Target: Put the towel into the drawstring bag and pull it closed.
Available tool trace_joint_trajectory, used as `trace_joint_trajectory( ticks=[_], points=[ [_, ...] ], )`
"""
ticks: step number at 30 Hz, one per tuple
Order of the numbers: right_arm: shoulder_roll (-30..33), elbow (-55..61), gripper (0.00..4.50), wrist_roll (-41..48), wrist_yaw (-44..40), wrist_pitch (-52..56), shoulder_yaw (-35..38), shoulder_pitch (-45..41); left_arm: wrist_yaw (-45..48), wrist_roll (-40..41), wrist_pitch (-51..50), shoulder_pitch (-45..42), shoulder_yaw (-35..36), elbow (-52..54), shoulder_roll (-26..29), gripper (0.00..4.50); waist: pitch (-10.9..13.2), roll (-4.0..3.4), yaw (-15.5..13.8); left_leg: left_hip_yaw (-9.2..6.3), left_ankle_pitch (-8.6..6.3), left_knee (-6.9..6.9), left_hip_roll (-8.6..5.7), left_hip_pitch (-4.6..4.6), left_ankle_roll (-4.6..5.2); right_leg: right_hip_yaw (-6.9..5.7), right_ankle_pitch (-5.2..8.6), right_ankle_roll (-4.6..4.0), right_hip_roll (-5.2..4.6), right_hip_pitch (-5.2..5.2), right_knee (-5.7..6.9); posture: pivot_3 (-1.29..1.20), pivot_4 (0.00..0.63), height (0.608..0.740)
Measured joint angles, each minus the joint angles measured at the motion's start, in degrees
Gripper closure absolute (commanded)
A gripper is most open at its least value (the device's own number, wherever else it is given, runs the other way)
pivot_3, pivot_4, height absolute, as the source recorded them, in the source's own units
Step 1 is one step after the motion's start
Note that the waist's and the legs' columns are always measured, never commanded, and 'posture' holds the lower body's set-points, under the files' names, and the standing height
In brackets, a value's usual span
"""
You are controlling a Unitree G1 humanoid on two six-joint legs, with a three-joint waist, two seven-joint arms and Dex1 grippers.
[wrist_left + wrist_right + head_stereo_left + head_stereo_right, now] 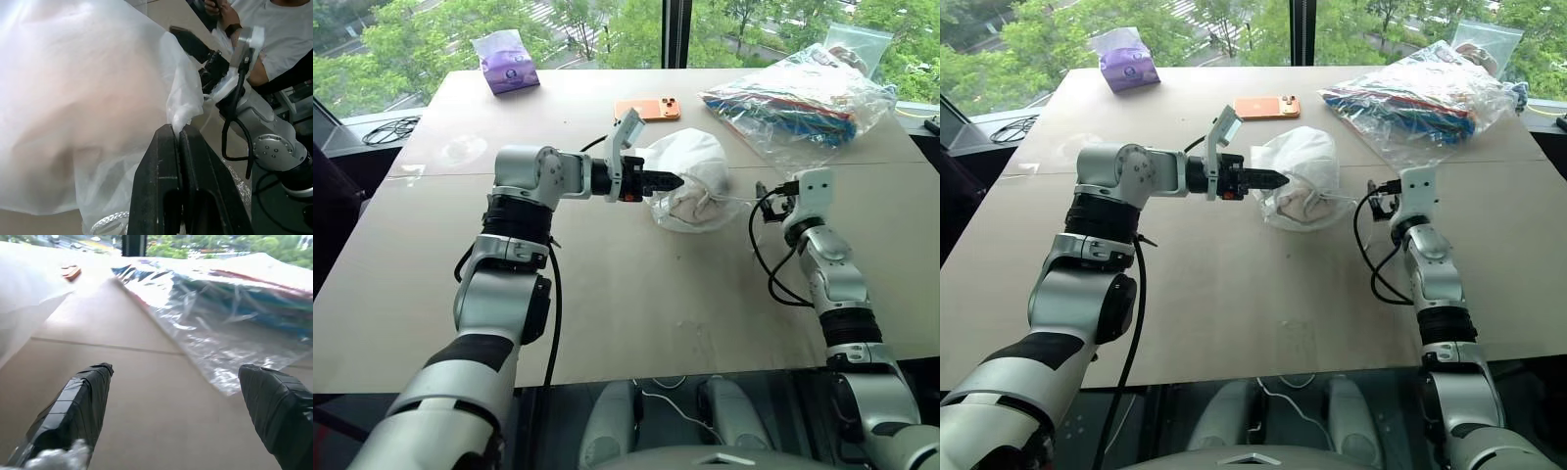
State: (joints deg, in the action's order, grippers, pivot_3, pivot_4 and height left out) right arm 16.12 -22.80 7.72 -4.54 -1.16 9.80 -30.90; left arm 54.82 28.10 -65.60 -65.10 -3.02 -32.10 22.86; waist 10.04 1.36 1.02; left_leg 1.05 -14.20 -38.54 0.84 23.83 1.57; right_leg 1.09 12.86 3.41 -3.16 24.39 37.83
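The white drawstring bag (693,162) lies bunched in the middle of the table. The off-white towel (688,208) shows as a lump through its thin fabric, inside the bag's lower part. My left gripper (664,181) reaches in from the left, pointing right. It is shut on a fold of the bag's fabric (182,115), pinched between its black fingers (164,161). A white cord (105,223) loops under that gripper. My right gripper (176,368) is open and has the bag's cord caught on its left finger. It hovers just to the right of the bag, with its fingers (80,401) spread over bare tabletop.
A clear plastic bag of colourful items (803,103) lies at the back right, close ahead of the right gripper. Behind the drawstring bag is an orange phone (648,108), and a purple tissue pack (506,61) sits at the back left. A person's arm (274,73) shows beyond the right arm.
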Motion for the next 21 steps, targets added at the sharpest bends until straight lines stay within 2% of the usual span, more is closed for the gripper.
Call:
trace_joint_trajectory(
  ticks=[4,5,9,17,21],
  points=[
    [0.2,5.0,2.10,-0.6,1.4,-3.4,1.9,3.5,-0.3,-0.2,0.2,0.1,-0.2,0.0,-0.6,4.50,0.0,0.00,0.1,0.00,-0.03,0.07,0.01,-0.03,0.05,0.03,0.00,0.00,0.03,0.04,0.05,0.00,0.150,0.740],
    [0.5,6.5,2.74,-0.8,1.3,-3.6,1.9,4.2,-0.4,-0.6,0.3,0.1,-0.5,0.0,-0.9,4.50,0.0,0.00,0.2,0.03,-0.03,0.06,0.01,-0.04,0.06,0.06,0.00,0.00,0.03,0.05,0.06,0.00,0.150,0.740],
    [2.9,14.7,4.45,-1.6,-0.4,-1.5,1.5,6.9,-0.5,-1.8,2.6,0.1,-1.6,-0.2,-2.4,4.50,0.0,0.00,0.4,0.06,-0.06,0.05,-0.01,-0.03,0.11,0.10,0.00,0.00,0.03,0.05,0.05,0.00,0.150,0.740],
    [7.0,25.4,4.45,-2.7,-6.4,11.6,-1.9,14.1,-2.5,-3.1,9.5,-2.3,1.0,-6.1,-5.6,4.50,0.0,-0.01,0.4,0.06,-0.14,0.05,-0.01,-0.03,0.24,0.11,0.00,0.00,0.04,0.06,0.05,0.00,0.150,0.740],
    [9.3,28.6,3.09,-1.9,-9.8,19.9,-2.4,15.3,-2.1,-3.1,10.2,-2.6,1.6,-6.6,-5.8,4.50,0.0,-0.01,0.4,0.04,-0.14,0.05,-0.01,-0.03,0.25,0.08,0.00,0.00,0.05,0.06,0.05,0.00,0.150,0.740]
  ],
)
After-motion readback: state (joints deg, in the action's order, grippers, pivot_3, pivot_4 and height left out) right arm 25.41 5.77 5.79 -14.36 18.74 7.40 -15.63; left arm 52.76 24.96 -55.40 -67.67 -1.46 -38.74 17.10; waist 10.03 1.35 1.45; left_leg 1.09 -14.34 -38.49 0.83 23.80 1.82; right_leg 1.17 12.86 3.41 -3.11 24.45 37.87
